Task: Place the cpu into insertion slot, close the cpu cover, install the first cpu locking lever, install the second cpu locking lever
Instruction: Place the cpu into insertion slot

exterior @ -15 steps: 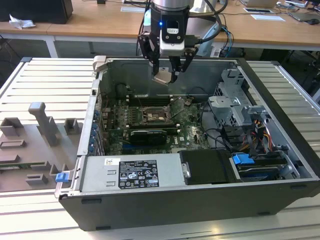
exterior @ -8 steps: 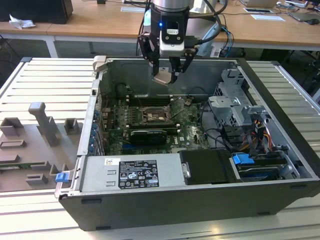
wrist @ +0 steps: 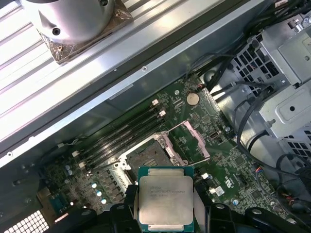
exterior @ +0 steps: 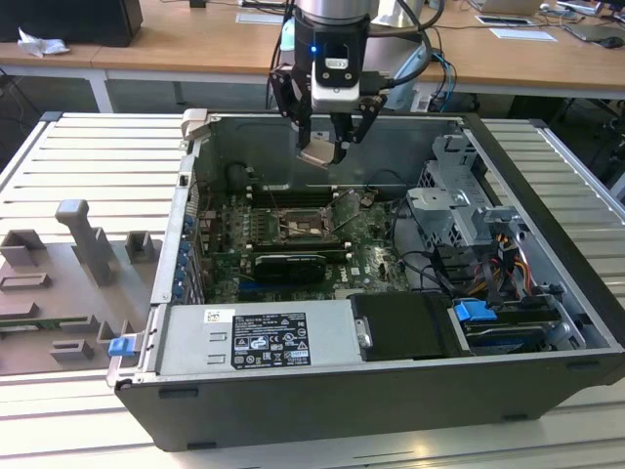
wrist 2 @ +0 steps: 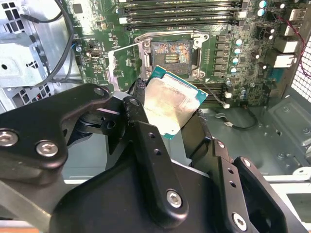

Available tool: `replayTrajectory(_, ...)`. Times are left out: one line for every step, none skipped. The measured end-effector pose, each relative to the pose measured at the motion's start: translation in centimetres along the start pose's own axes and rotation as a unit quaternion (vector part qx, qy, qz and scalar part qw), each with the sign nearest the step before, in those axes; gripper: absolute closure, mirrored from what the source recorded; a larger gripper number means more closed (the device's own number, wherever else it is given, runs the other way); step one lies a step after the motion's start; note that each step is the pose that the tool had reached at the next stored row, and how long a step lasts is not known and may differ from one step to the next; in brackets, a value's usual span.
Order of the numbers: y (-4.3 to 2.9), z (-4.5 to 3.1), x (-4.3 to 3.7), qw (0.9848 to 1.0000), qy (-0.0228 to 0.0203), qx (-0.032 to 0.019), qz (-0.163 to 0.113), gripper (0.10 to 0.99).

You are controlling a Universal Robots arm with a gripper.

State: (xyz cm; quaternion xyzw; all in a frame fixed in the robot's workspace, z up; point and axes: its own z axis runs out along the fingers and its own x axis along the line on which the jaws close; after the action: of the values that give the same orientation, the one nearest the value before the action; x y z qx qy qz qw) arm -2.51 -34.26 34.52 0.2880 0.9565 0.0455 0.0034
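Note:
My gripper (exterior: 325, 145) hangs inside the open computer case, shut on the cpu (exterior: 318, 154), a small square chip with a pale metal face. In the second wrist view the cpu (wrist 2: 170, 104) (wrist: 165, 196) sits tilted between the black fingers (wrist 2: 137, 116), well above the board. Below it lies the insertion slot (wrist 2: 171, 53) (wrist: 148, 155) (exterior: 298, 225), a dark square socket with a silver rim and nothing in it. The cpu cover (wrist 2: 121, 63) (wrist: 190, 141) is a thin silver frame, swung open and standing beside the slot.
Long memory slots (wrist 2: 180, 12) run behind the socket and a black expansion card (exterior: 293, 266) lies in front of it. A grey power supply (exterior: 254, 337), a drive cage (exterior: 459, 205) with loose cables and the case walls (exterior: 186, 195) box the board in.

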Motion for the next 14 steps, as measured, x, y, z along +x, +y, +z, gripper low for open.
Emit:
replayTrajectory(0.0,0.03,0.0,1.0,-0.0004,-0.0001,0.005,0.545)
replayTrajectory(-0.01,0.05,0.0,0.9999,-0.0009,-0.0002,0.01,0.545)
replayTrajectory(-0.01,0.07,0.0,0.9999,-0.0015,-0.0003,0.017,0.545)
replayTrajectory(-0.01,0.11,0.0,0.9996,-0.0024,-0.0005,0.027,0.545)
replayTrajectory(-0.01,0.13,0.0,0.9995,-0.0028,-0.0006,0.031,0.545)
replayTrajectory(-0.01,0.15,0.0,0.9992,-0.0035,-0.0008,0.039,0.545)
replayTrajectory(-0.02,0.16,0.0,0.999,-0.004,-0.0008,0.045,0.545)
replayTrajectory(-0.02,0.17,0.0,0.9989,-0.0042,-0.0009,0.047,0.545)
replayTrajectory(-0.02,0.19,0.0,0.9987,-0.0045,-0.001,0.05,0.545)
replayTrajectory(-0.03,0.2,0.01,0.9986,-0.0047,-0.001,0.052,0.545)
replayTrajectory(-0.03,0.21,0.01,0.9985,-0.0049,-0.0011,0.055,0.545)
replayTrajectory(-0.03,0.21,0.01,0.9984,-0.005,-0.0011,0.056,0.545)
replayTrajectory(-0.03,0.22,0.01,0.9983,-0.0052,-0.0011,0.058,0.545)
replayTrajectory(-0.03,0.23,0.01,0.9982,-0.0053,-0.0012,0.059,0.545)
